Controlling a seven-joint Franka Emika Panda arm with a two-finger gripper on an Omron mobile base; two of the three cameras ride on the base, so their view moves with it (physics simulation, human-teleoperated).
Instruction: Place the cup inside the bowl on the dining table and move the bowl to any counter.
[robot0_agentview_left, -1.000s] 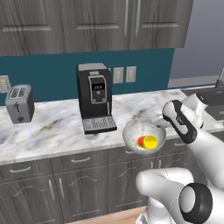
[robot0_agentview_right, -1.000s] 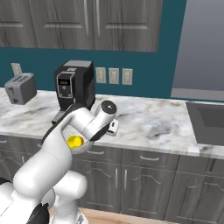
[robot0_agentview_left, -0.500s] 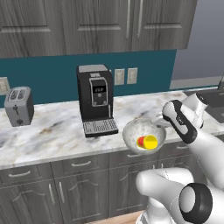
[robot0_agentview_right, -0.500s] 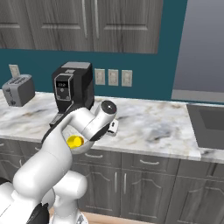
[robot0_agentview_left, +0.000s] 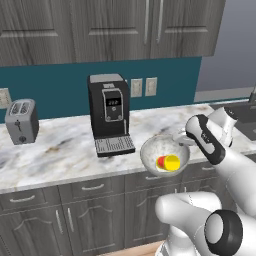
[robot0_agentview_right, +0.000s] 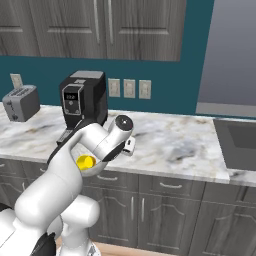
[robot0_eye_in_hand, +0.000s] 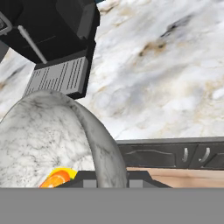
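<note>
Here the gripper (robot0_agentview_left: 183, 138) is closed on the right rim of the bowl (robot0_agentview_left: 163, 152), holding it at the front edge of the worktop (robot0_agentview_left: 60, 150), partly out past that edge. The cup (robot0_agentview_left: 168, 162) lies inside the bowl. The coffee machine (robot0_agentview_left: 109, 114) stands just behind, and a toaster (robot0_agentview_left: 21, 121) sits near the worktop's left end.

Home kitchen: marble counter (robot0_agentview_left: 60, 150) over dark grey handled cabinets (robot0_agentview_left: 90, 215), coffee machine (robot0_agentview_left: 109, 114), toaster (robot0_agentview_left: 22, 121), wall outlets (robot0_agentview_left: 143, 87), teal backsplash (robot0_agentview_left: 60, 85).
</note>
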